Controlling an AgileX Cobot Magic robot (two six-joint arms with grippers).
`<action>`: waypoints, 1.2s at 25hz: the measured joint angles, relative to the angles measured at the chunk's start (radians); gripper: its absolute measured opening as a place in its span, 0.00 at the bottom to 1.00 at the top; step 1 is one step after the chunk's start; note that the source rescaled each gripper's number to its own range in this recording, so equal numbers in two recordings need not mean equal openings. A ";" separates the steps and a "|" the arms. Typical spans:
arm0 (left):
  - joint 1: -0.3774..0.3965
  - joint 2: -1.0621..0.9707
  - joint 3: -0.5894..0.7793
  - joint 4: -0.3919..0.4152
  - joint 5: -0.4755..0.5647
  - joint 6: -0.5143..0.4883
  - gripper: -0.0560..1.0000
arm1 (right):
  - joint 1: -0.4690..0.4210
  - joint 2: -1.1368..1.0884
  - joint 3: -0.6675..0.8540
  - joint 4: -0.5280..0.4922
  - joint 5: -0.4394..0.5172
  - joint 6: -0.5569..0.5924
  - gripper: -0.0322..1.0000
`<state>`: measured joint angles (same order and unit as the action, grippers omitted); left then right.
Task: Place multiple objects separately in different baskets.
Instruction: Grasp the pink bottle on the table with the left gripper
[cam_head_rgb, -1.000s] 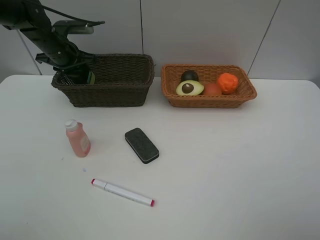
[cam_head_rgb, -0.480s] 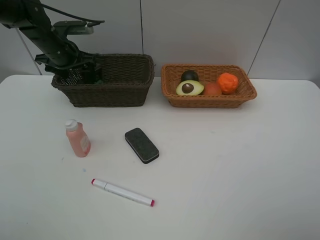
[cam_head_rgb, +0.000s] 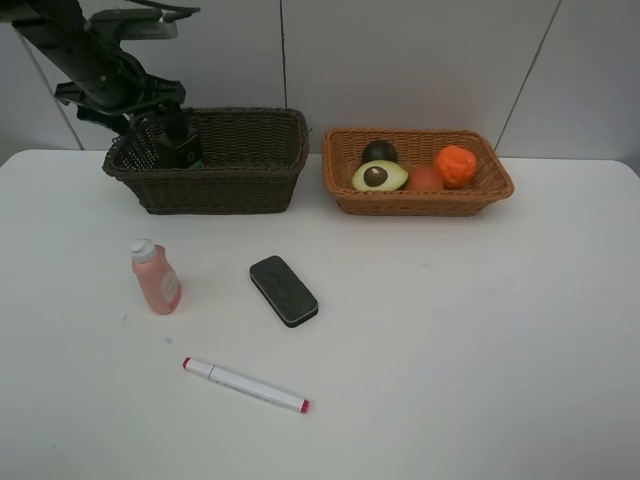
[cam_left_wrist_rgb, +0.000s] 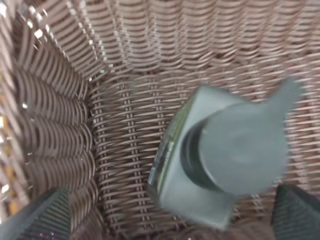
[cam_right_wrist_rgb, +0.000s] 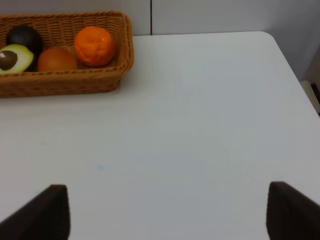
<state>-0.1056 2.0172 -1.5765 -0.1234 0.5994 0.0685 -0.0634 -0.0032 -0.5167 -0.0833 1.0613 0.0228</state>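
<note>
Bottles, fruit and small things are spread over a white table (cam_head_rgb: 450, 330). Two baskets sit side by side at the far edge. The dark brown basket (cam_head_rgb: 225, 185) is on the left. A dark green pump bottle (cam_head_rgb: 185, 148) stands up in its left end, with its top poking above the rim. The left gripper (cam_left_wrist_rgb: 170, 215) hangs over that bottle. Its jaws are wide open and hold nothing, and the bottle sits below them, not touching either finger.

The light orange basket (cam_head_rgb: 420, 200) is on the right. It holds a cut avocado (cam_head_rgb: 379, 176), a dark round fruit (cam_head_rgb: 379, 151) behind it, a peach (cam_head_rgb: 424, 179) and an orange (cam_head_rgb: 455, 165).

On the table near the front lie three things, well apart from the baskets. A small pink bottle (cam_head_rgb: 155, 278) stands on the left. A black eraser (cam_head_rgb: 283, 290) lies to its right. A white marker (cam_head_rgb: 245, 385) with red ends lies nearest of all.

The right gripper (cam_right_wrist_rgb: 167, 212) hangs over bare table to the right of the orange basket, jaws wide open and holding nothing
</note>
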 joint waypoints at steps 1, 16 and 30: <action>-0.005 -0.026 0.000 0.000 0.028 0.005 1.00 | 0.000 0.000 0.000 0.000 0.000 0.000 0.94; -0.228 -0.266 -0.001 0.060 0.571 -0.178 1.00 | 0.000 0.000 0.000 0.000 0.000 0.000 0.94; -0.345 -0.312 0.358 0.123 0.522 -0.442 1.00 | 0.000 0.000 0.000 0.000 0.000 0.000 0.94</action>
<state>-0.4505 1.7052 -1.2182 0.0000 1.1212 -0.3732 -0.0634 -0.0032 -0.5167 -0.0833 1.0613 0.0228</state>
